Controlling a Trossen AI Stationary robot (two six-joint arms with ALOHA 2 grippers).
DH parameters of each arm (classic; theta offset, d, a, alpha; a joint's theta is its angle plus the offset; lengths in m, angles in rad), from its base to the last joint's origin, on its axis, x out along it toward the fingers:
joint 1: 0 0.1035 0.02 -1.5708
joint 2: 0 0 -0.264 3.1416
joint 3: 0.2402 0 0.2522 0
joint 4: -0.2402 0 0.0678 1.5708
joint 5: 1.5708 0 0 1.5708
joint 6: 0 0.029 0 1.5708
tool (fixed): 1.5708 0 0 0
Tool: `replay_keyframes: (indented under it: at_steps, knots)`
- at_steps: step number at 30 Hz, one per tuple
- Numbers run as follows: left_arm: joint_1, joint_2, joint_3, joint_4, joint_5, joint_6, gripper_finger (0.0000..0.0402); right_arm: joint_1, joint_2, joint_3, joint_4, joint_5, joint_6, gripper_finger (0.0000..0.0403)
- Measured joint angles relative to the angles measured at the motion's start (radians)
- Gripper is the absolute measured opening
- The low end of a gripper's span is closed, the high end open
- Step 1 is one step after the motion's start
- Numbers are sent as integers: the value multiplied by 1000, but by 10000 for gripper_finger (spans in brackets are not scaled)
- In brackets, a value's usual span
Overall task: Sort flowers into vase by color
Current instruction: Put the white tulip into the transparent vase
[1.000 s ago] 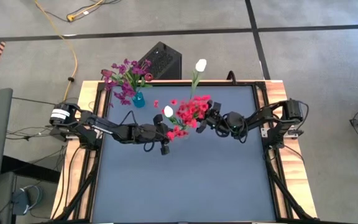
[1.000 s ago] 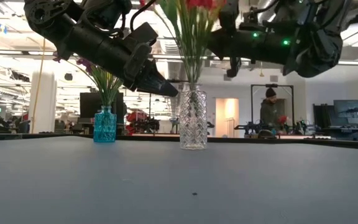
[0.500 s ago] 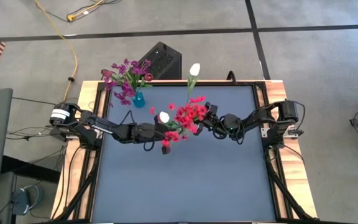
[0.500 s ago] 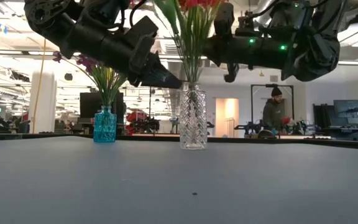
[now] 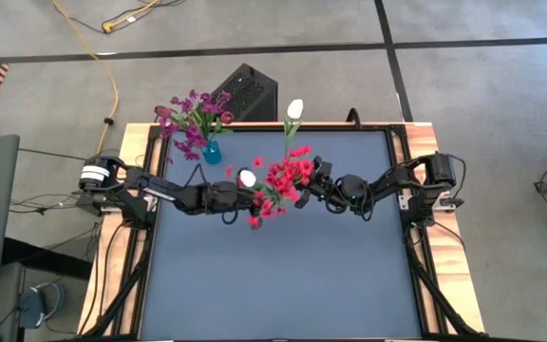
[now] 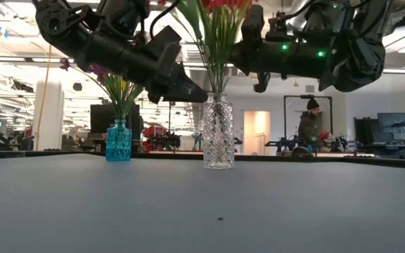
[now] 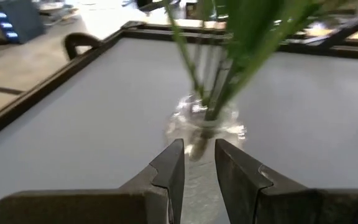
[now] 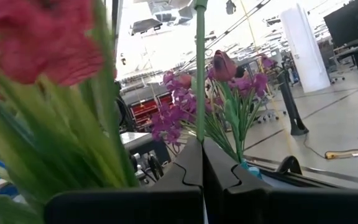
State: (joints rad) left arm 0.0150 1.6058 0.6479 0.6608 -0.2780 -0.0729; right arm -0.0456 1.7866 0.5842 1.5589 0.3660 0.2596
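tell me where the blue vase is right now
The blue vase stands at the table's far left in the high view, holding purple flowers, left of the clear vase.

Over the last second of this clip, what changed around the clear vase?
The right end effector, shut on a white tulip's stem, held almost still; the bloom drifted left. The left end effector edged closer to the vase. Both vases, the red flowers and the purple bunch stayed put.
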Motion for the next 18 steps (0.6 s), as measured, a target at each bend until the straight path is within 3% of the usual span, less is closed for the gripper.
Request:
replay_keyframes:
  at_steps: [4, 9, 18]
  knots:
    - [5, 0, 0, 8, 64, 7, 77, -2, 0, 0, -5, 0, -7, 17]
    - [9, 0, 0, 22, 0, 8, 81, -9, 0, 0, -8, -1, -7, 17]
    - [29, 0, 0, 49, 23, 1, 126, -9, 0, 0, -9, -2, -42, 17]
